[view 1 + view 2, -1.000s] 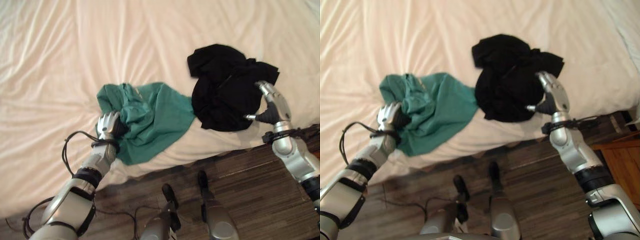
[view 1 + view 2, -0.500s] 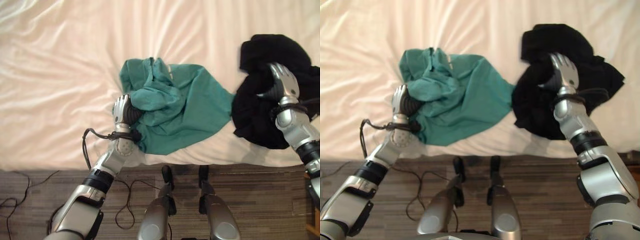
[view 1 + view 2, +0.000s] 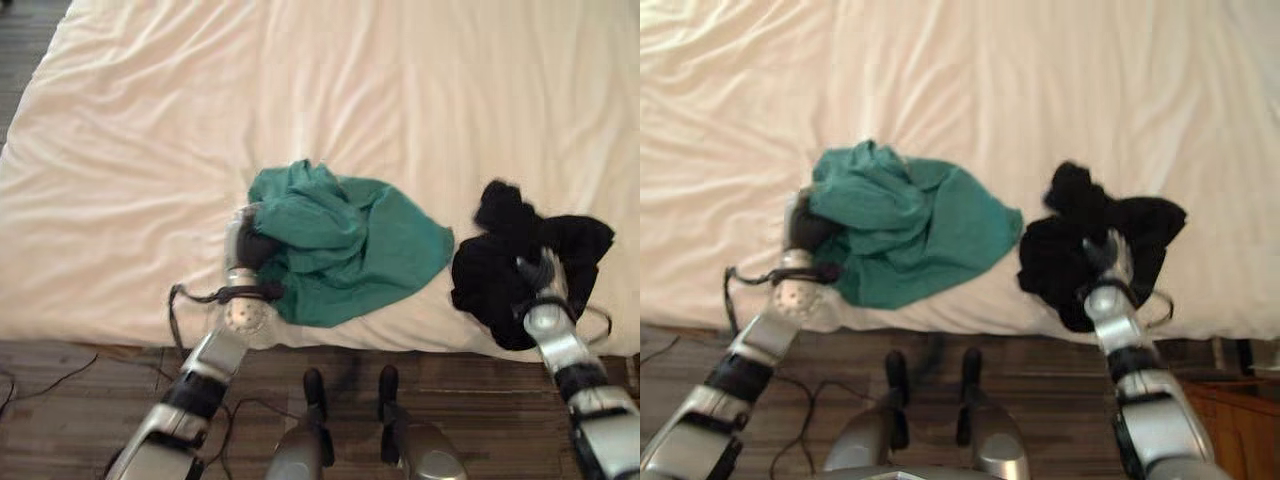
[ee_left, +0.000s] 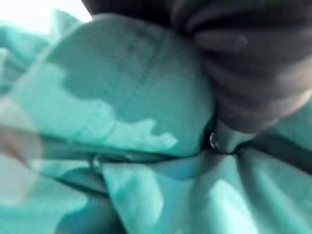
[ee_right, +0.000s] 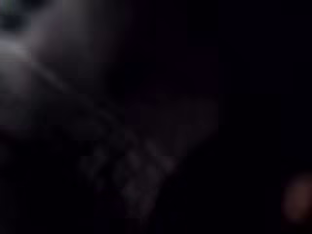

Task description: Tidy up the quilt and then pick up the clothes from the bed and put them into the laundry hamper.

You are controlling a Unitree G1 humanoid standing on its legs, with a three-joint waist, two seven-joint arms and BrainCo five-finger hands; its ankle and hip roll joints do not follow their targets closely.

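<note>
In the left eye view, the left hand (image 3: 246, 243) reaches up onto the bed (image 3: 150, 150), buried in the green garment (image 3: 345, 245); its grip cannot be told. In the right eye view, the right hand (image 3: 1108, 262) sits in the black clothes (image 3: 1065, 250), beside the green garment, fingers visible.

Looks like a bedroom in somebody's home: a big bed (image 3: 330, 110) under a wrinkled cream quilt (image 3: 150, 180), a crumpled green garment (image 3: 350, 245) and a black one (image 3: 500, 270) near its front edge, dark wood-plank floor (image 3: 100, 370) below.
</note>
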